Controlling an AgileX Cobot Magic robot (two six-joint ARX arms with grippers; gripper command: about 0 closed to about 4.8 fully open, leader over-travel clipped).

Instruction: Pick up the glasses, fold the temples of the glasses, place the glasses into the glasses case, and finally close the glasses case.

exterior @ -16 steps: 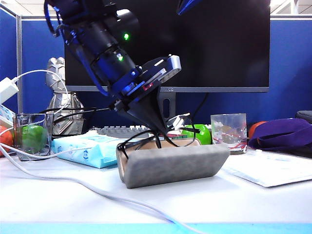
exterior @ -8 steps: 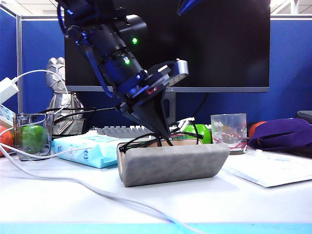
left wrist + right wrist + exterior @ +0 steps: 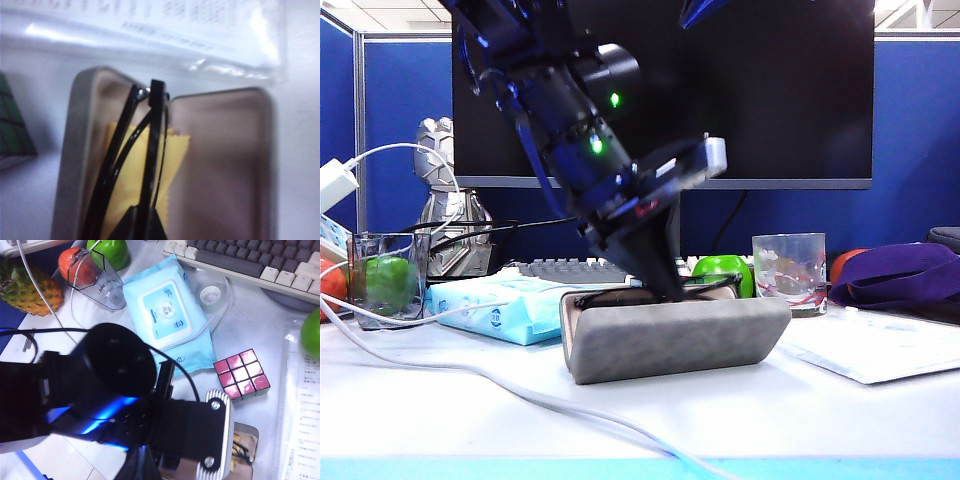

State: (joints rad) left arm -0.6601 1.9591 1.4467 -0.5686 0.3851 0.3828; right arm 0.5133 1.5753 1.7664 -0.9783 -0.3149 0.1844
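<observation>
Pinched on the folded glasses (image 3: 131, 165), our left gripper (image 3: 665, 290) reaches down into the open case (image 3: 670, 335) at the table's (image 3: 740, 410) middle, and the dark frame lies inside one half over a yellow cloth (image 3: 131, 175). Our right gripper is just in view and fully closed; its wrist camera looks down on the left arm (image 3: 100, 390), a blue wipes pack (image 3: 167, 310), a cube (image 3: 241, 374) and a keyboard (image 3: 260, 262).
</observation>
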